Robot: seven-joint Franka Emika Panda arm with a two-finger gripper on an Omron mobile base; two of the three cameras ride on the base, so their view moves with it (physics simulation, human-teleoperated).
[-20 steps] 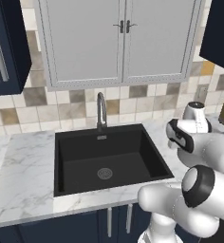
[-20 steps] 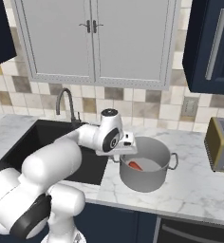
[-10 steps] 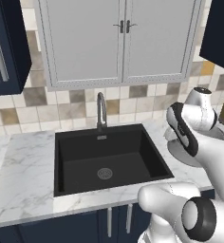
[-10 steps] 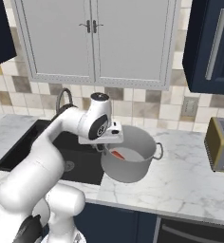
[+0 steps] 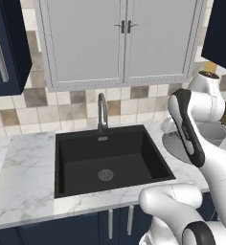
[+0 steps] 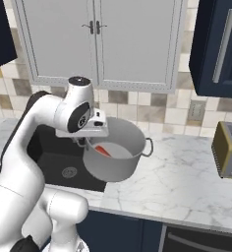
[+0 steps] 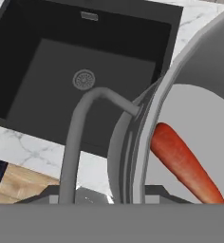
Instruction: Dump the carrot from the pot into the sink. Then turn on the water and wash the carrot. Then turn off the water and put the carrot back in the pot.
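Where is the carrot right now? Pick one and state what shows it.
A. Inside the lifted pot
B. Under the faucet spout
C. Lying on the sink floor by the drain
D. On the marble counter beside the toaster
A: the carrot lies inside the pot, which the gripper holds by its rim, lifted and upright at the right edge of the sink.

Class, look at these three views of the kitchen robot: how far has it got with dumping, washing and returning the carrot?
Done: the claw has gripped the pot by its rim and holds it up, upright, at the right edge of the sink. In hand: the dump itself, as the carrot is still lying inside the pot. Left: tipping it out, running the faucet, which shows no stream, washing, shutting off, and putting the carrot back.
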